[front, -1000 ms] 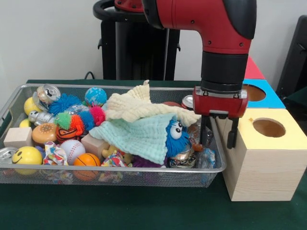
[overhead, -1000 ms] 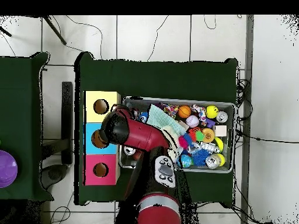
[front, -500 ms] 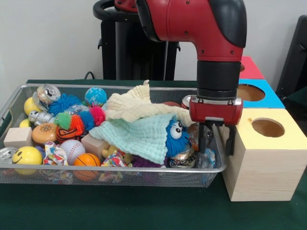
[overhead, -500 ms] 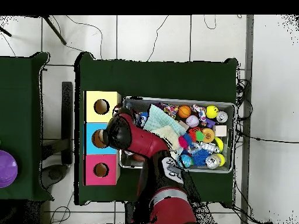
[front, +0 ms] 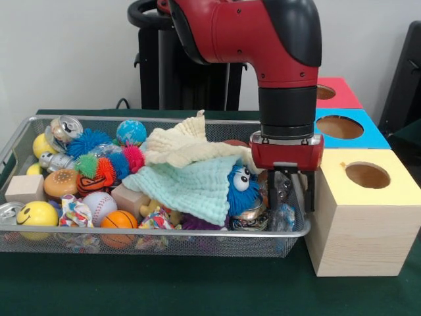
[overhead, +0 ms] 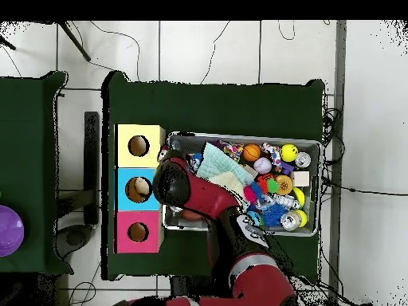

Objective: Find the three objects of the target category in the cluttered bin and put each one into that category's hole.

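— How is your arm (front: 263,33) sitting?
— It is bending over at the elbow, and my black forearm is pointing straight down with the red wrist block at its end.
— And your claw (front: 289,192)?
— It is hanging vertically, with my two dark fingers (front: 309,192) standing apart and gripping nothing.

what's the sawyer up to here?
The red and black arm's gripper hangs open and empty over the end of the wire mesh bin nearest the wooden box with yellow, blue and red tops. Below it lie crushed cans and clear wrappers beside a blue googly-eyed plush, half under a mint-green cloth. Nothing is gripped. Whether anything has gone into the holes cannot be told.
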